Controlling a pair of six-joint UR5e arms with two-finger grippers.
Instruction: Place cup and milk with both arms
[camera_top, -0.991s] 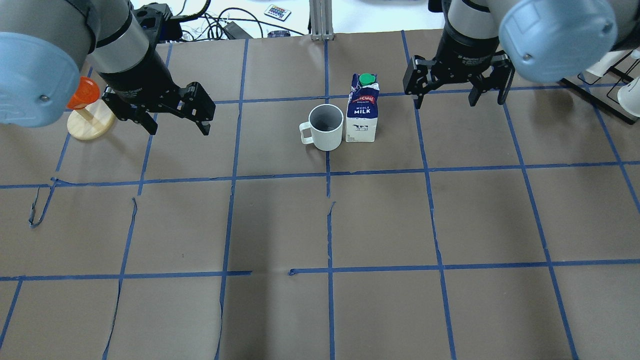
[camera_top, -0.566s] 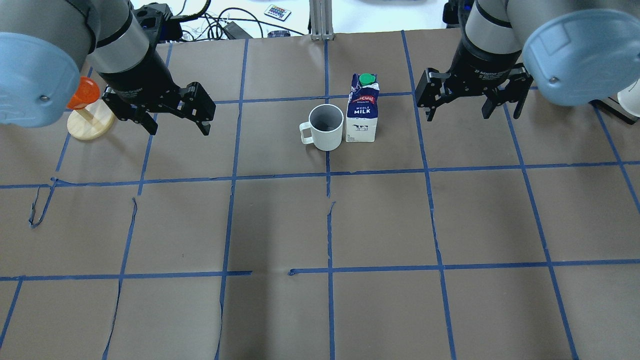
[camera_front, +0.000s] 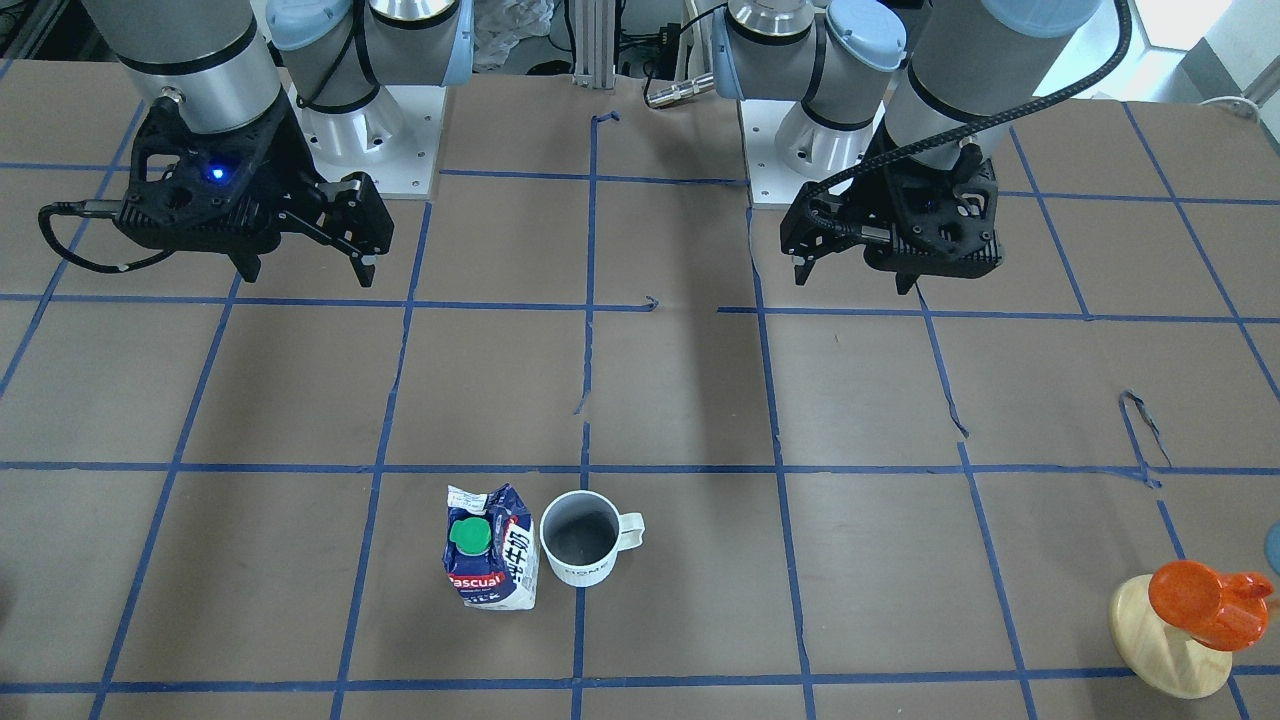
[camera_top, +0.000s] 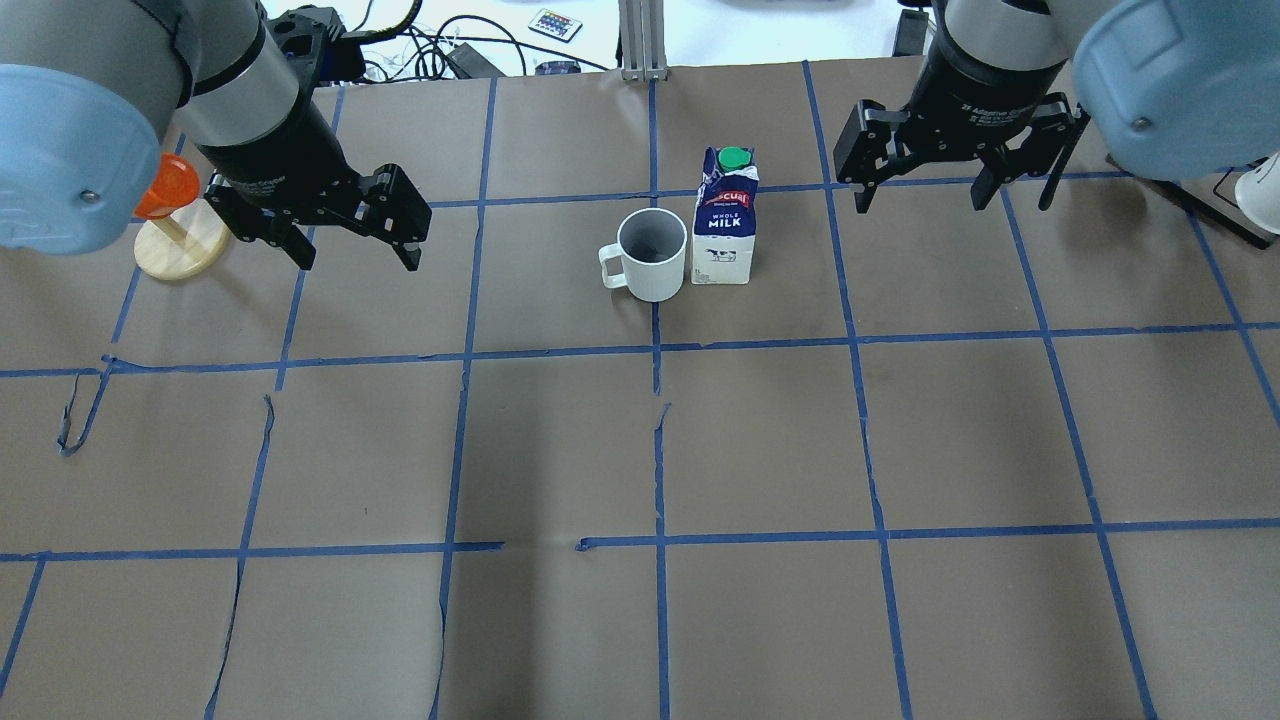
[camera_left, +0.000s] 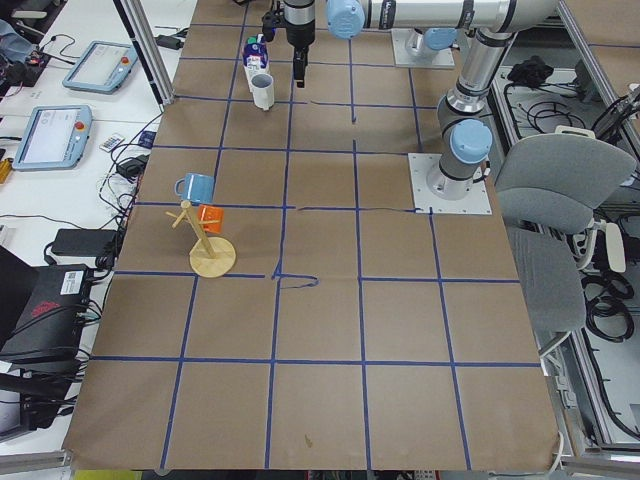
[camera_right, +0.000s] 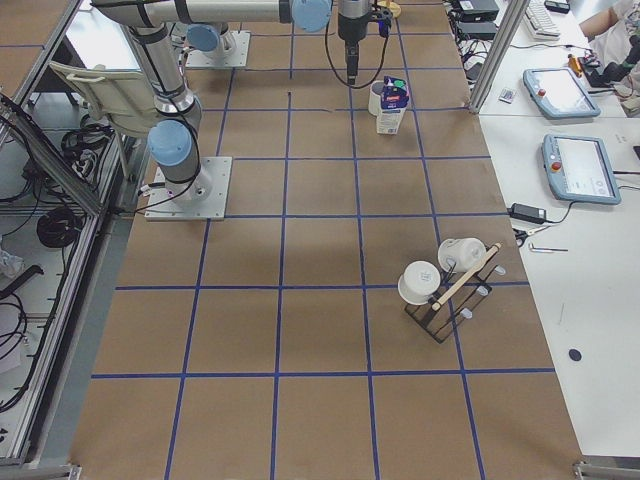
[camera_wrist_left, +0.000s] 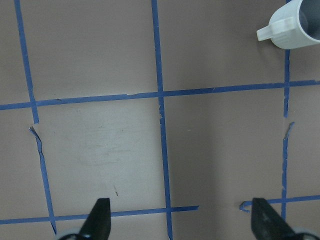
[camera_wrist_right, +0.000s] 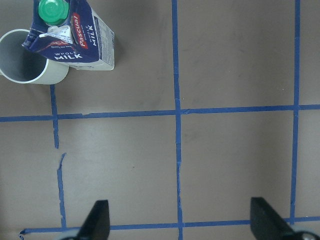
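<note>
Front-facing: shows the milk (camera_front: 490, 555) upright just beside the cup (camera_front: 580, 538), both toward the table (camera_front: 900, 560) edge opposite the robot, about midway along it, with the handle turned away from the carton. Cannot tell whether touching. Shows the right gripper (camera_front: 305, 268) and the left gripper (camera_front: 853, 280) hanging above the counter, well apart from both things, each released with fingers spread and nothing held. Puts a wooden stand (camera_front: 1165, 640) with an orange mug (camera_front: 1205, 600) toward the robot's left on that same side.

Overhead: places cup (camera_top: 652, 255) and milk (camera_top: 725, 225) between the two claws, the left gripper (camera_top: 355, 255) toward the left end, the right gripper (camera_top: 950, 200) toward the right end, both spread wide and empty.

Exterior left: shows cup (camera_left: 262, 92) and milk (camera_left: 253, 55) small near the operators' edge, plus a blue mug (camera_left: 193, 186) on the stand. Cannot judge the claws here.

Exterior right: shows a black rack (camera_right: 440, 305) with white mugs (camera_right: 418, 282) near the operators' edge.

Left wrist: shows spread fingertips (camera_wrist_left: 97, 222) low in frame, the cup cropped at the upper right.

Right wrist: shows spread fingertips (camera_wrist_right: 97, 220) and, at the upper left, milk beside cup.
</note>
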